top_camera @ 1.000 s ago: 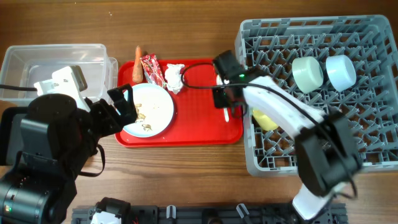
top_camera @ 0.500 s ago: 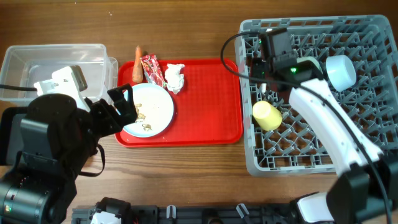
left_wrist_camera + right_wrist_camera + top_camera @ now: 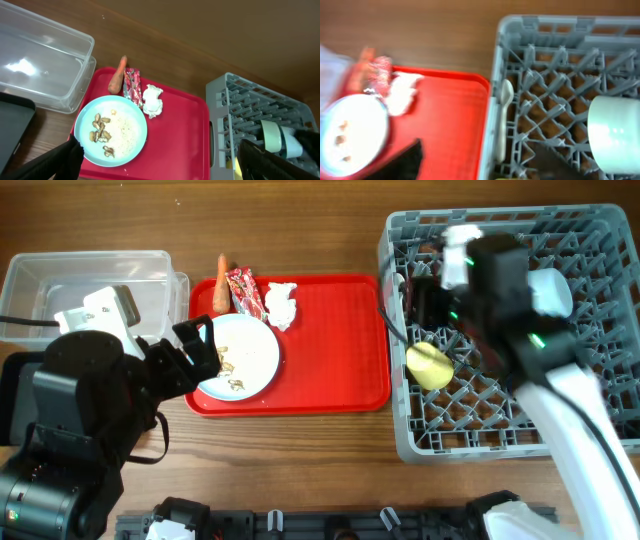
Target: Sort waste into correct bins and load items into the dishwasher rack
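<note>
My right gripper (image 3: 480, 165) hovers open over the left edge of the grey dishwasher rack (image 3: 600, 430). The white spoon (image 3: 504, 117) lies free between its fingers, along the rack's left wall. A yellow cup (image 3: 430, 366), a light blue bowl (image 3: 552, 292) and a mint-green bowl (image 3: 615, 135) also sit in the rack. My left gripper (image 3: 165, 165) is open and empty over the pale blue plate (image 3: 238, 357), which carries beige food scraps (image 3: 101, 135). The carrot (image 3: 221, 285), red wrapper (image 3: 245, 290) and white tissue (image 3: 280, 305) lie at the back of the red tray.
The red serving tray (image 3: 330, 350) lies between the arms, directly against the rack. The clear tub (image 3: 90, 280) stands at the far left, and the black tray (image 3: 12, 125) is just in front of it, mostly under my left arm.
My right gripper carried the spoon from the red tray across to the rack, then opened and let it go there. The left arm has not moved.
</note>
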`<act>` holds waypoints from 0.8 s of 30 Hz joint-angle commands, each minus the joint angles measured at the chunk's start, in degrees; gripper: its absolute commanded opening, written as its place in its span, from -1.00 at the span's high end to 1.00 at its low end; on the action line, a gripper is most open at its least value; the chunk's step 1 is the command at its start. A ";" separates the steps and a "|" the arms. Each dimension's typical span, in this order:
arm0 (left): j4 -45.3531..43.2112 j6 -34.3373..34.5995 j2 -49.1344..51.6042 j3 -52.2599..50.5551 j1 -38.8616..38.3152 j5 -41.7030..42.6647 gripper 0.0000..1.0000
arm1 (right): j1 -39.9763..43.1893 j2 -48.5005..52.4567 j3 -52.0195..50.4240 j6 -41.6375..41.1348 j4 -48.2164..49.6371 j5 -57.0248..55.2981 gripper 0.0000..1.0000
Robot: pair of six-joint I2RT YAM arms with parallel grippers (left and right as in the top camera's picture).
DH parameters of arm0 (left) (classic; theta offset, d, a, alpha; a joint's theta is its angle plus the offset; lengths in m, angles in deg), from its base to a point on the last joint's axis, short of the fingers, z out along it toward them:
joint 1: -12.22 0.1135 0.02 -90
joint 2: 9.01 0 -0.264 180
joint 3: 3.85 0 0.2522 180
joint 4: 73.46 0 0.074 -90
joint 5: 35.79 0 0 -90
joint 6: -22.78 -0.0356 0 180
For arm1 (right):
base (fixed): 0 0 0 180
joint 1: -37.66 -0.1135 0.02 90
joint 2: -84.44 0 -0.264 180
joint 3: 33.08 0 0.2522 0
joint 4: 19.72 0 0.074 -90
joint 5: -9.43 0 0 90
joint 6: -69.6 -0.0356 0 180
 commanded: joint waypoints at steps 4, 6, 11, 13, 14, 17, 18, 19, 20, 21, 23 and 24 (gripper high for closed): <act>-0.13 0.13 -0.24 0.02 0.35 -0.76 -1.00 | -0.24 -15.15 0.48 -3.28 -6.47 20.06 -0.99; -0.13 0.15 -0.24 0.02 0.35 -0.76 -1.00 | -0.24 -18.84 0.50 -0.96 -13.81 15.65 -0.99; -0.11 0.15 -0.24 0.02 0.35 -0.76 -1.00 | -0.24 -27.17 -0.04 3.91 -20.02 7.15 -0.99; -0.13 0.15 -0.24 0.02 0.35 -0.76 -1.00 | -0.24 -31.52 -3.04 11.45 -16.48 7.19 -0.99; -0.13 0.15 -0.24 0.02 0.35 -0.76 -1.00 | -0.11 -33.94 -5.49 14.29 -13.77 7.19 -1.00; -0.13 0.15 -0.24 0.02 0.35 -0.76 -1.00 | 1.16 -42.40 -16.83 16.68 -4.61 7.17 -0.99; -0.13 0.13 -0.24 0.02 0.35 -0.76 -1.00 | 1.73 -44.70 -20.81 16.65 -1.99 7.17 -1.00; -0.13 0.15 -0.24 0.02 0.35 -0.76 -1.00 | 2.71 -47.65 -25.55 16.59 0.83 7.21 -1.00; -0.13 0.13 -0.24 0.02 0.35 -0.76 -1.00 | 3.78 -50.73 -31.01 16.46 3.82 7.48 -0.99; -0.13 0.13 -0.24 0.02 0.35 -0.76 -1.00 | 4.46 -53.00 -35.06 16.44 5.73 7.69 -0.99; -0.13 0.15 -0.24 0.02 0.35 -0.76 -1.00 | 5.31 -57.64 -43.85 16.48 9.53 7.85 -0.99; -0.11 0.15 -0.24 0.02 0.35 -0.76 -1.00 | 5.66 -59.78 -47.91 16.44 11.50 7.89 -0.99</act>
